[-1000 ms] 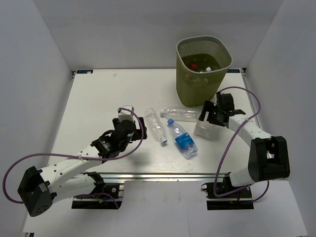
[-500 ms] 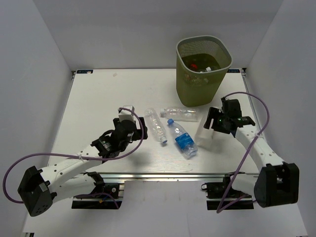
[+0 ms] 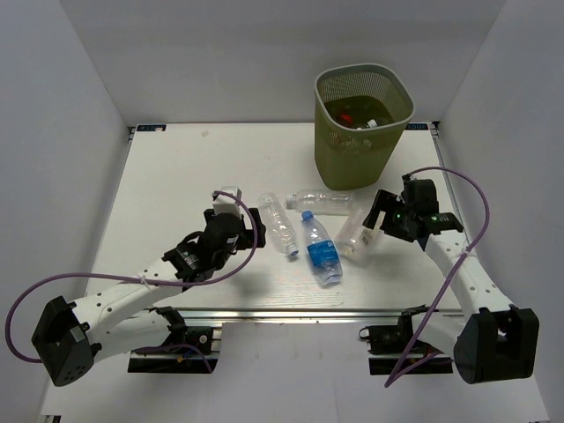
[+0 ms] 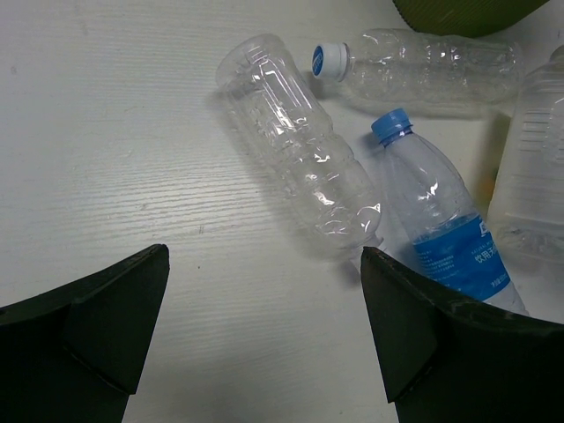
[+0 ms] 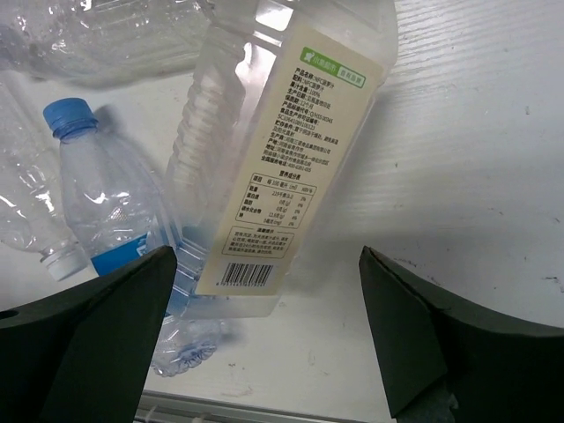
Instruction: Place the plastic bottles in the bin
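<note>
The olive-green mesh bin (image 3: 363,132) stands at the back right, with bottles inside it. Two plain clear bottles (image 3: 278,225) (image 3: 322,202), a blue-capped bottle (image 3: 319,250) and a square bottle with a pale label (image 3: 354,233) lie on the table in front of it. My left gripper (image 3: 249,226) is open and empty just left of them; in the left wrist view (image 4: 264,264) the nearest plain bottle (image 4: 300,163) lies ahead. My right gripper (image 3: 377,216) is open, and the labelled bottle (image 5: 282,150) lies loose beyond its spread fingers (image 5: 267,264), against the blue-capped bottle (image 5: 106,194).
White walls close in the table on the left, back and right. The table's front rail (image 3: 282,311) runs just behind the arm bases. A purple cable (image 3: 458,189) loops beside the right arm.
The labelled bottle, already lying beside my right gripper before, has shifted toward the blue-capped bottle, which has turned. My right arm has risen a little. The left arm has barely moved.
</note>
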